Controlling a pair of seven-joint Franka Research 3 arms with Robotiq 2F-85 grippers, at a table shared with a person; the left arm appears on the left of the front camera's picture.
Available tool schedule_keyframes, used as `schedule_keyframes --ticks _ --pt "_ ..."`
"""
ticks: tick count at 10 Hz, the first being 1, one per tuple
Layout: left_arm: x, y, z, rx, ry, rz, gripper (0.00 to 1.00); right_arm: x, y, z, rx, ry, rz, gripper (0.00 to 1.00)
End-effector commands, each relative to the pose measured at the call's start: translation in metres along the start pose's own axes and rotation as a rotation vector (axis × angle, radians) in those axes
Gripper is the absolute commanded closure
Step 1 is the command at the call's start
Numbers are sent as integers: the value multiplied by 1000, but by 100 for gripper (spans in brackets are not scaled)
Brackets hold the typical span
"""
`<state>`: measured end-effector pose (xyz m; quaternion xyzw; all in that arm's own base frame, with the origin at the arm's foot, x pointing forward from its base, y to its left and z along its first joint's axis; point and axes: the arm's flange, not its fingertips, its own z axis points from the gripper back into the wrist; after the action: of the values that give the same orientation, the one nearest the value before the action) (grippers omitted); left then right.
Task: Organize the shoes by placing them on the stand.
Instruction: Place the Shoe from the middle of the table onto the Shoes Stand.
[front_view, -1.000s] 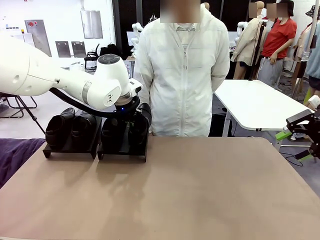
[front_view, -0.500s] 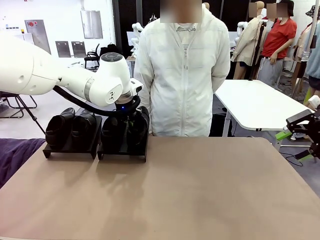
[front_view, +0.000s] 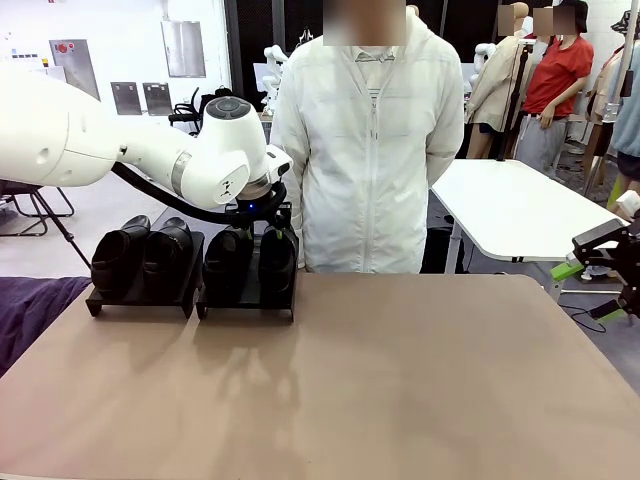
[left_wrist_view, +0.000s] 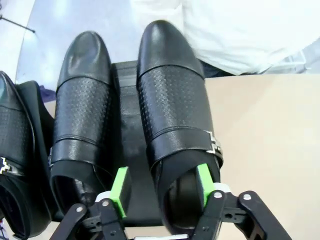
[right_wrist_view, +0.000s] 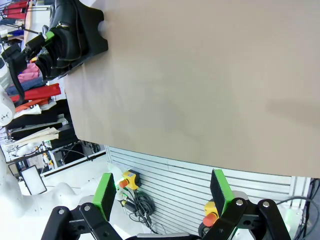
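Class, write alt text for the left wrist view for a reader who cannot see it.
The left gripper hovers with open jaws straddling the heel wall of a black shoe resting on the stand. A matching shoe sits beside it, part of a third shoe shows at the edge, and a person's white jacket is beyond the table.

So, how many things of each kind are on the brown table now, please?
Glossy black leather slip-on shoes: 4
Matte black sloped stand platforms: 2
Total: 6
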<state>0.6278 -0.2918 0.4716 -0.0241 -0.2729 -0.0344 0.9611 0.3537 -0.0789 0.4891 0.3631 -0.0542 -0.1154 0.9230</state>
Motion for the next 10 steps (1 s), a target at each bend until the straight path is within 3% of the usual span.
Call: schedule_keyframes --ticks 1,3,5,8,9,10 --pt "-9 0 28 -40 -44 -64 0 2 3 2 33 -5 4 0" --pt "-11 5 81 -34 -47 -88 0 2 3 2 33 -5 4 0" --pt "-22 24 132 -53 27 -108 0 2 3 2 33 -5 4 0" --pt "-42 50 171 -385 354 -300 0 2 3 2 33 -5 4 0" --pt "-54 62 172 -514 479 -410 0 2 3 2 33 -5 4 0" --pt "-66 80 167 -596 549 -423 0 2 3 2 33 -5 4 0"
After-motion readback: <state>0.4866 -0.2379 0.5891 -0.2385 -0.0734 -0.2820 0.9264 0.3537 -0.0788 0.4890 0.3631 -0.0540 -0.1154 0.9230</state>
